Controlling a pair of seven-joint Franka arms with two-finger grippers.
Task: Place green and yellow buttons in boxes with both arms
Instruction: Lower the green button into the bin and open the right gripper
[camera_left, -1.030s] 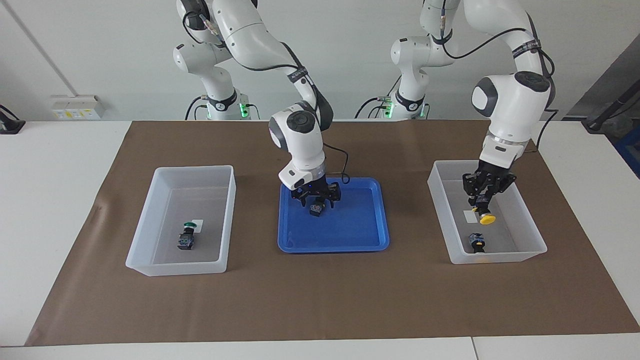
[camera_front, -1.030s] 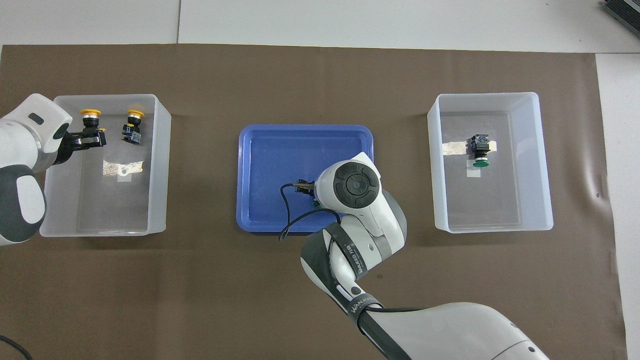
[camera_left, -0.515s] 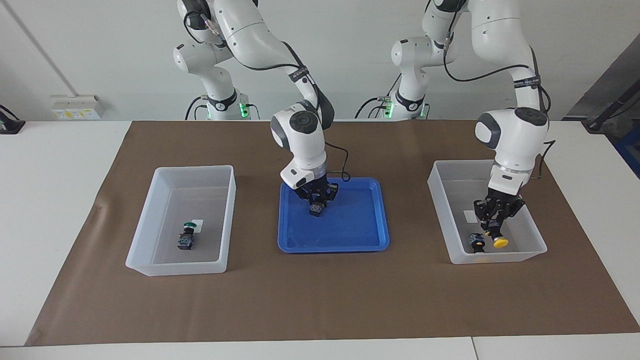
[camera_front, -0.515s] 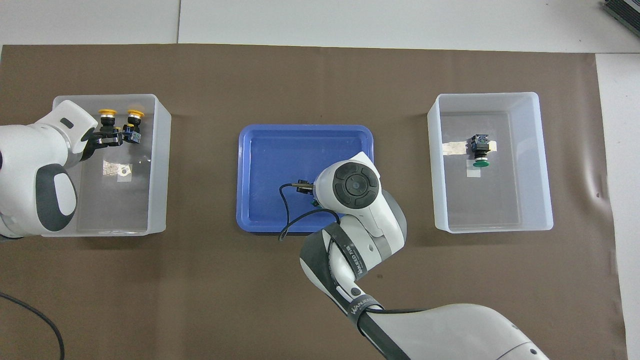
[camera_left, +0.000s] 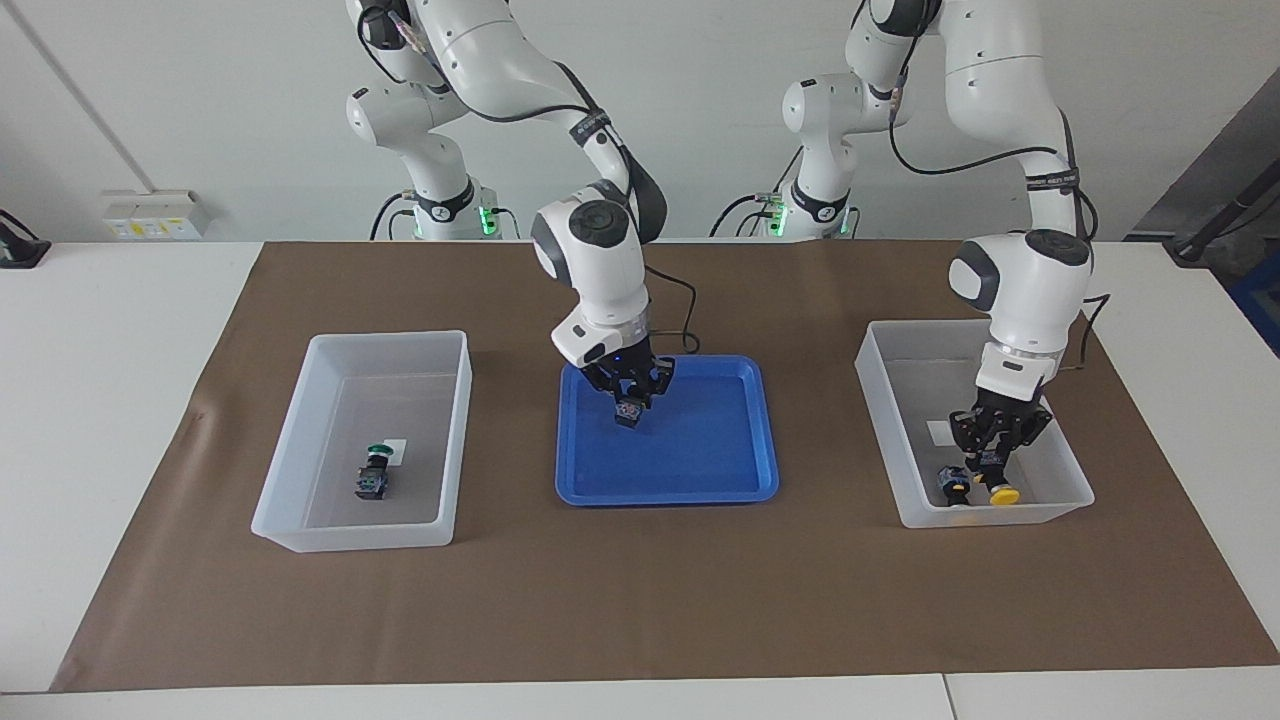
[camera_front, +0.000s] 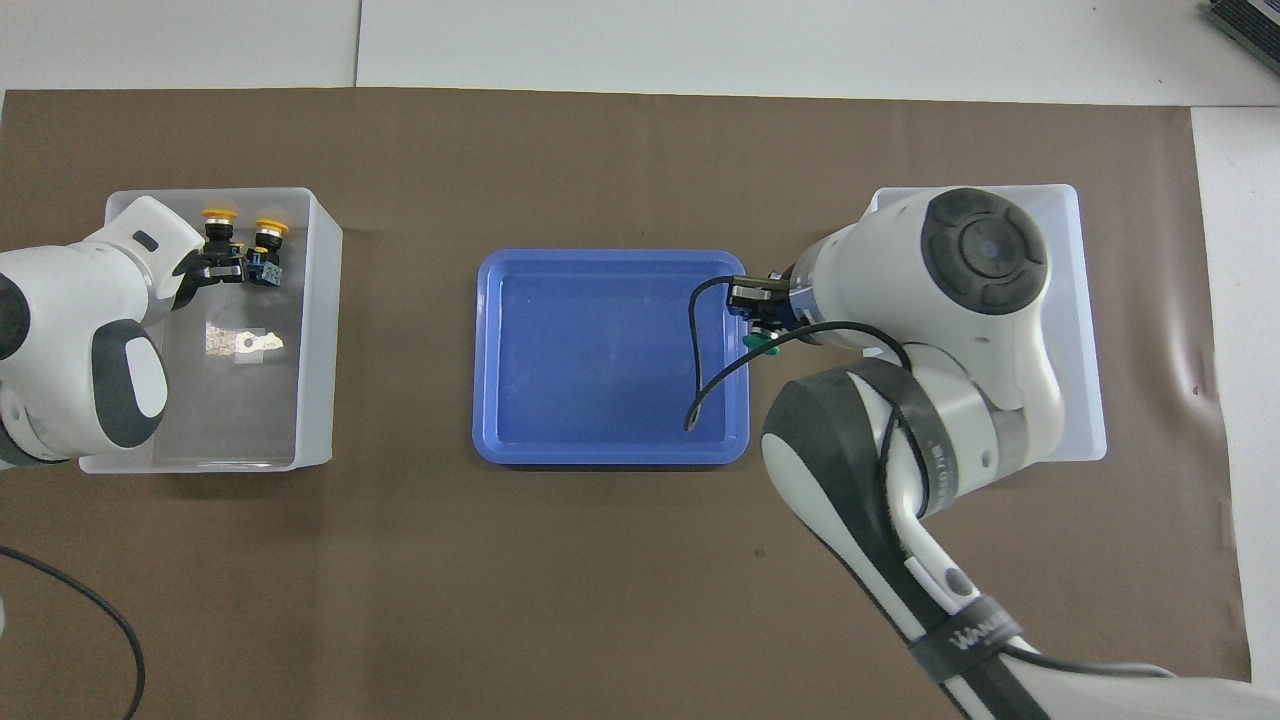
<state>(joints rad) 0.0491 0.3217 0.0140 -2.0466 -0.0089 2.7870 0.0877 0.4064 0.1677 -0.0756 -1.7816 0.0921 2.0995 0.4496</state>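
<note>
My left gripper is down inside the clear box at the left arm's end, shut on a yellow button. That button is low at the box floor, beside a second yellow button. In the overhead view the left gripper and both yellow caps show together. My right gripper is shut on a green button and holds it above the blue tray. In the overhead view the right gripper is over the tray's rim toward the right arm's end, with the green cap showing under it.
Another green button lies in the clear box at the right arm's end. In the overhead view my right arm covers most of that box. The blue tray holds nothing else. A brown mat covers the table.
My left gripper came down with the yellow button to beside the other one in the box. My right gripper lifted the green button off the tray and, seen from overhead, moved toward the right arm's box.
</note>
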